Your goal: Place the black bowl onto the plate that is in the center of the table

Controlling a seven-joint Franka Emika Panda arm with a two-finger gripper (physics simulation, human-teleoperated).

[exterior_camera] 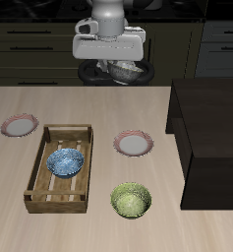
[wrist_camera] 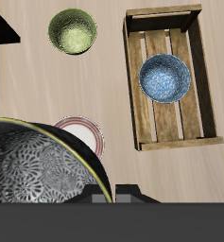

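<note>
Gripper (exterior_camera: 116, 71) clamped on black bowl (exterior_camera: 115, 72), raised well behind plate (exterior_camera: 134, 145).

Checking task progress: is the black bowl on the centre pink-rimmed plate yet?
Not yet. The black bowl hangs at the gripper, high above the table; the centre pink-rimmed plate lies bare.

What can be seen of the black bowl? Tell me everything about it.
The black bowl is round, with a silvery-grey speckled pattern inside and a thin pale rim. It hangs in the air high above the table, held at its rim by the gripper, toward the table's back. In the wrist view it fills the foreground, partly covering the plate below it. Nothing else touches it.
</note>
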